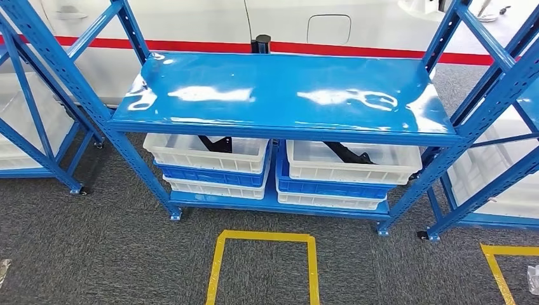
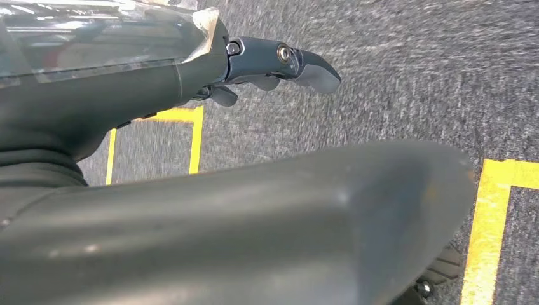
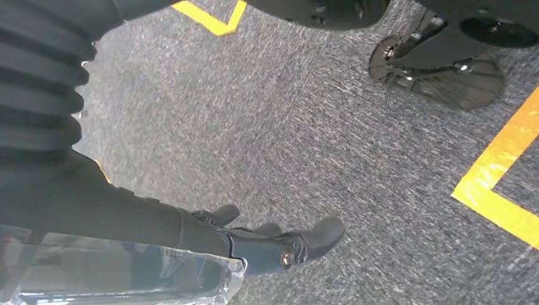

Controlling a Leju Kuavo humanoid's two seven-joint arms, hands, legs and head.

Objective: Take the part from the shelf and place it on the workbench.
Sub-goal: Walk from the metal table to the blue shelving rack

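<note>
Grey carpet floor (image 1: 95,254) with yellow tape squares (image 1: 264,236); probably a white vehicle (image 1: 191,25) behind.

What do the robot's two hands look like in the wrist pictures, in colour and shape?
The left hand has dark grey fingers with rounded tips and a small silver screw at a joint. The right hand looks the same. Clear, shiny plastic film wraps each wrist, and a grey ribbed cover sits behind the right hand.

Bright overhead light is flooding the scene, and white glare patches are spreading across the glossy blue shelf top (image 1: 286,89). The grey carpet (image 3: 305,127) is smearing into streaks in both wrist views, while shadow is pooling under the shelf around the white bins (image 1: 353,162).
</note>
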